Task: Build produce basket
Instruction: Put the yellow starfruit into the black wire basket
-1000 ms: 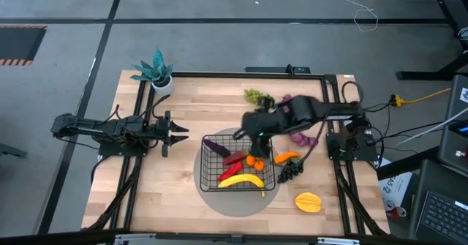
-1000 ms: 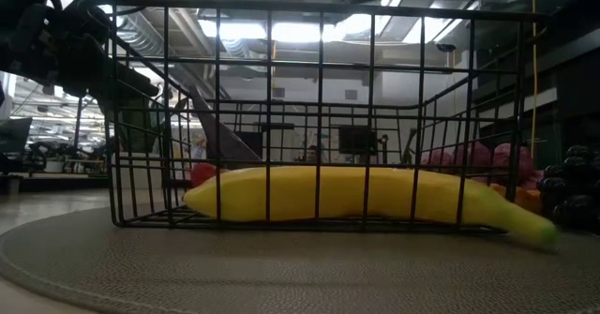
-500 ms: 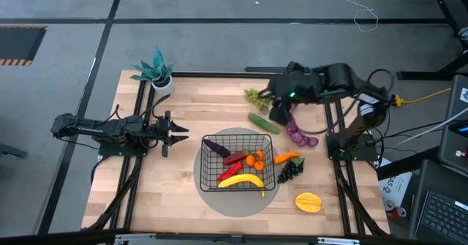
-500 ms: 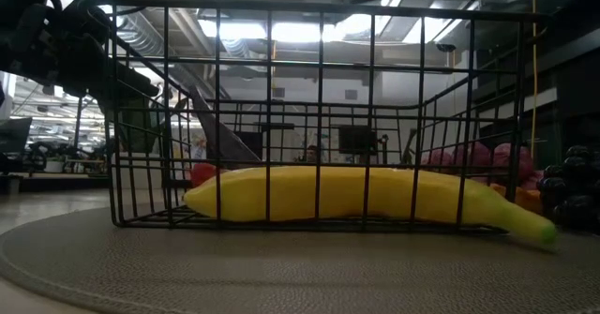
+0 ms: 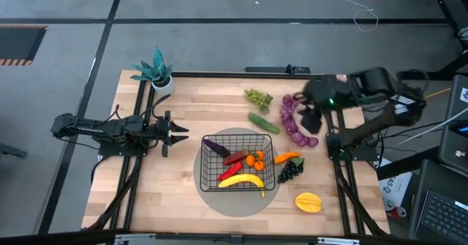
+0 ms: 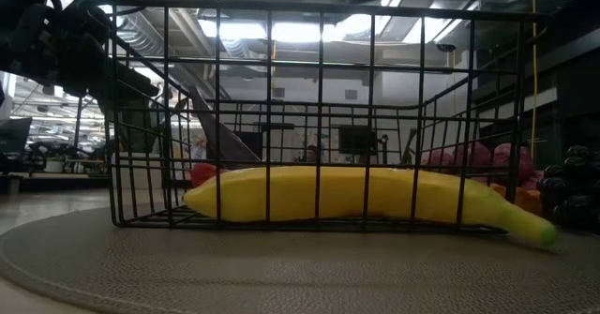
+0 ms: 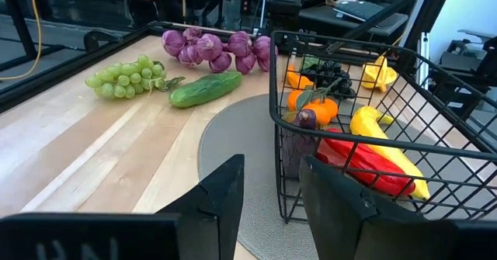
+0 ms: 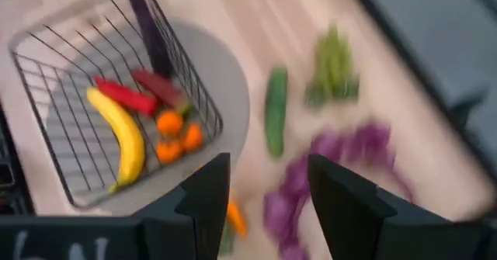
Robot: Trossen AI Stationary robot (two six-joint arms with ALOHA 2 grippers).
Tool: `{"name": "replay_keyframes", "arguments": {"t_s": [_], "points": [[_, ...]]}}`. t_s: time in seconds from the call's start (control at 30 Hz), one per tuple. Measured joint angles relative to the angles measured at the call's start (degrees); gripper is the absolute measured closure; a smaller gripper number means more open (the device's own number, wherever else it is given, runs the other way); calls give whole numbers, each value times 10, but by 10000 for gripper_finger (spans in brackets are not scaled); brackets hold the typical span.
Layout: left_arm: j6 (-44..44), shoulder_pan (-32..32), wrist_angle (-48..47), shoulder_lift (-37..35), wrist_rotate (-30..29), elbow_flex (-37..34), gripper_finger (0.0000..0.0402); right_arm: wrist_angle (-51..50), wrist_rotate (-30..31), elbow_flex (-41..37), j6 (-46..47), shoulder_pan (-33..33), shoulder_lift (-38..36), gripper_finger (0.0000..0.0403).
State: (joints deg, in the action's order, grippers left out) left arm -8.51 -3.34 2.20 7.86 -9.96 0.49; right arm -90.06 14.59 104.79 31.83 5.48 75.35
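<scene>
The black wire basket [image 5: 238,164] stands on a round grey mat [image 5: 219,195]. It holds a yellow banana [image 5: 242,180], a red pepper [image 5: 232,170], a purple eggplant [image 5: 216,147] and oranges [image 5: 254,159]. A cucumber [image 5: 263,123], green grapes [image 5: 256,96], purple onions [image 5: 294,126], a carrot [image 5: 287,158], dark grapes [image 5: 290,172] and a yellow starfruit [image 5: 308,202] lie on the table. My right gripper [image 5: 310,118] is open and empty, raised over the purple onions at the far right. My left gripper [image 5: 177,133] is open and empty, left of the basket.
A teal potted plant [image 5: 156,72] stands at the table's far left corner. Black rails [image 5: 136,164] run along the table's left and right sides. Bare wood lies between my left gripper and the basket and along the near edge.
My right gripper has swung from above the basket's far side toward the table's far right edge, empty, and now hangs over the purple onions. The produce and the basket have stayed in place.
</scene>
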Motion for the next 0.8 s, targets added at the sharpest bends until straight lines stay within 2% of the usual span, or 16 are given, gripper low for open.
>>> {"name": "replay_keyframes", "arguments": {"t_s": [0.17,0.37,0.57,0.7,0.8], "points": [[0,0,0,0,0,0,280,0,-13,-183,177,72,-86,226],[0,0,0,0,0,0,280,34,-112,-328,330,145,-117,226],[0,0,0,0,0,0,280,128,-209,-402,405,217,-98,226],[0,0,0,0,0,0,280,199,-237,-412,442,270,-69,226],[0,0,0,0,0,0,280,215,-237,-403,466,310,-43,226]]}}
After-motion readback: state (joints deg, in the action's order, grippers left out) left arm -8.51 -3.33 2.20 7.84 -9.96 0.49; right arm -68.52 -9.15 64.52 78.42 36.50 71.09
